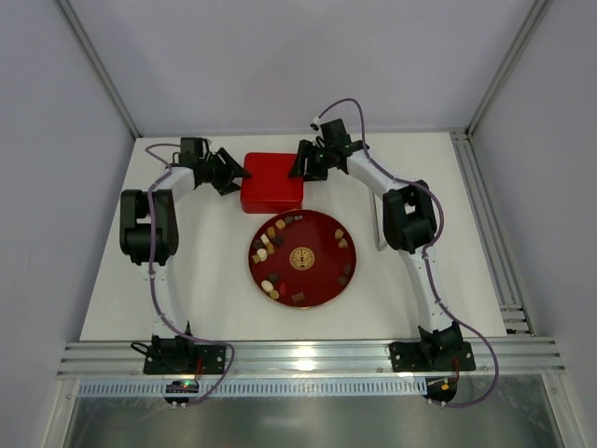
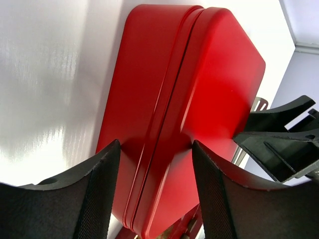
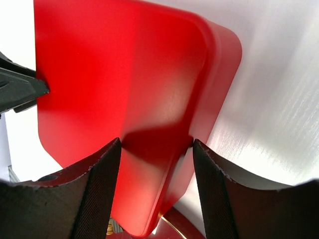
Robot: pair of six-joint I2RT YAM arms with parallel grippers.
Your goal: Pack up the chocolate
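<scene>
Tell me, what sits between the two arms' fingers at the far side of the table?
A closed red box lies between the left fingers and the right fingers. The top view shows this best.

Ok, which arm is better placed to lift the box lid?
Left, I'd say, narrowly. Left gripper and right gripper each straddle an edge of the closed red box, but only the left shows the lid seam between its fingers.
</scene>
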